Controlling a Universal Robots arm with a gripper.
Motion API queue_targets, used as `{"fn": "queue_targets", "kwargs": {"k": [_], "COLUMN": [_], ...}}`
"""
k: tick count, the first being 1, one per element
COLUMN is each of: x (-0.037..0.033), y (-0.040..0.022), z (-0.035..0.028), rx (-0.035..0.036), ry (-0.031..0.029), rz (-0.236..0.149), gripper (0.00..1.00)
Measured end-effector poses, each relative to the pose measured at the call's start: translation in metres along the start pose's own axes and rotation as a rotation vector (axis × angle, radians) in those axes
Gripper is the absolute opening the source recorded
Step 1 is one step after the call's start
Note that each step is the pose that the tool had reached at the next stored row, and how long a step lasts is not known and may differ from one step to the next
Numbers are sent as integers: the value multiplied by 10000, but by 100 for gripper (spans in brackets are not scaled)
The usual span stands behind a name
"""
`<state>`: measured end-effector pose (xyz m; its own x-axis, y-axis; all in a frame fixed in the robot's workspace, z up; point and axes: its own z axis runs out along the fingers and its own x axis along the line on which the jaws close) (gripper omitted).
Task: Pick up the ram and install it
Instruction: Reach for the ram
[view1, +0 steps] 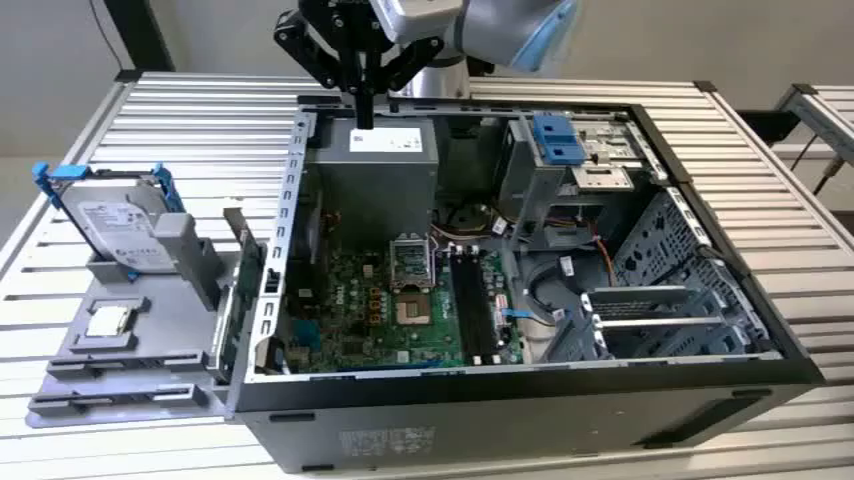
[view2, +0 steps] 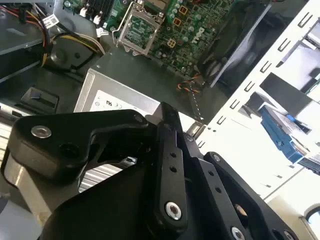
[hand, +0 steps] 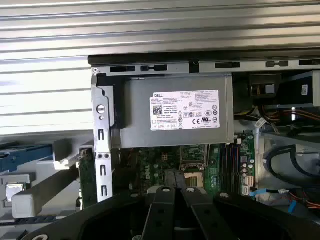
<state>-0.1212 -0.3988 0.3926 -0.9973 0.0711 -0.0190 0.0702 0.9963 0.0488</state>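
At the left of the exterior view, on the slatted tabletop: a gray holder tray. Carries a silver hard drive in blue brackets, propped upright toward the upper left, and a small square processor chip lying flat nearer the lower left. Holds the ram as well, standing on its long edge along the tray's right side, just beside the outer wall of the computer case. Shows in the first wrist view as a green strip at lower left, the ram right next to the case's metal wall.

Middle of the frame: the open case, lying on its side. Contains a gray power supply at the upper end, a green motherboard below it with a processor socket, and dark memory slots just right of that socket.

At top centre, above the power supply's label: the gripper, pointing straight down, fingers clenched together into one dark bar, well apart from the ram. In both wrist views, fingers pressed side by side over the power supply.

Upper right of the case: a drive cage with a blue latch. Below it, loose black and orange cables.
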Motion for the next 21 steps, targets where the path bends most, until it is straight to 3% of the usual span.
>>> {"fn": "queue_targets", "kwargs": {"k": [14, 21], "x": [4, 130], "y": [0, -9], "z": [0, -3], "rx": [0, 0], "ry": [-1, 0], "rz": [1, -1], "gripper": [0, 0]}}
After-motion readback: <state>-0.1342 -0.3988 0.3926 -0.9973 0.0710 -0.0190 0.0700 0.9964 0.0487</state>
